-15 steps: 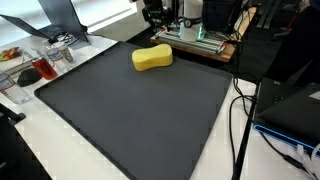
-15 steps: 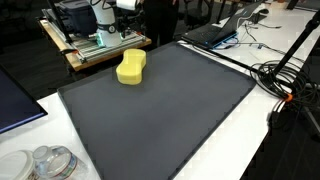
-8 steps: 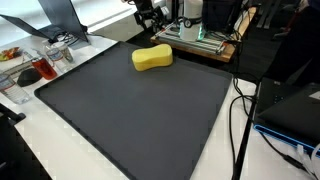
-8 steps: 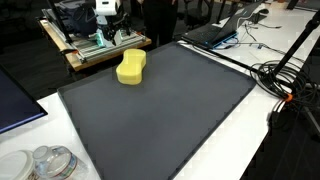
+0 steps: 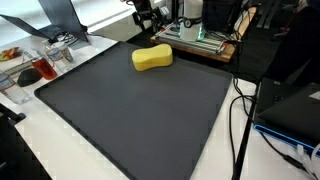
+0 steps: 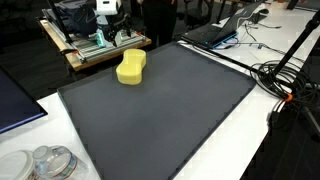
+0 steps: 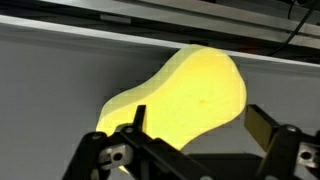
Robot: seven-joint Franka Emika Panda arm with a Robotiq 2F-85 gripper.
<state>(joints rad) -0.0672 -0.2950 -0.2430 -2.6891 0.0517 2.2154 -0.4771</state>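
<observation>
A yellow peanut-shaped sponge lies at the far edge of a dark grey mat. My gripper hangs high above and just behind the sponge, at the top edge of both exterior views. In the wrist view the sponge fills the middle, lying well below the gripper. Its jaws stand wide open, one fingertip over the sponge and one over the mat. Nothing is held between them.
Behind the mat stands a wooden frame with equipment. Plastic containers and jars sit on the white table beside the mat. Cables and a laptop lie along the other side.
The gripper shifted sideways above the sponge and is still moving. The sponge has not moved and the jaws stay open.
</observation>
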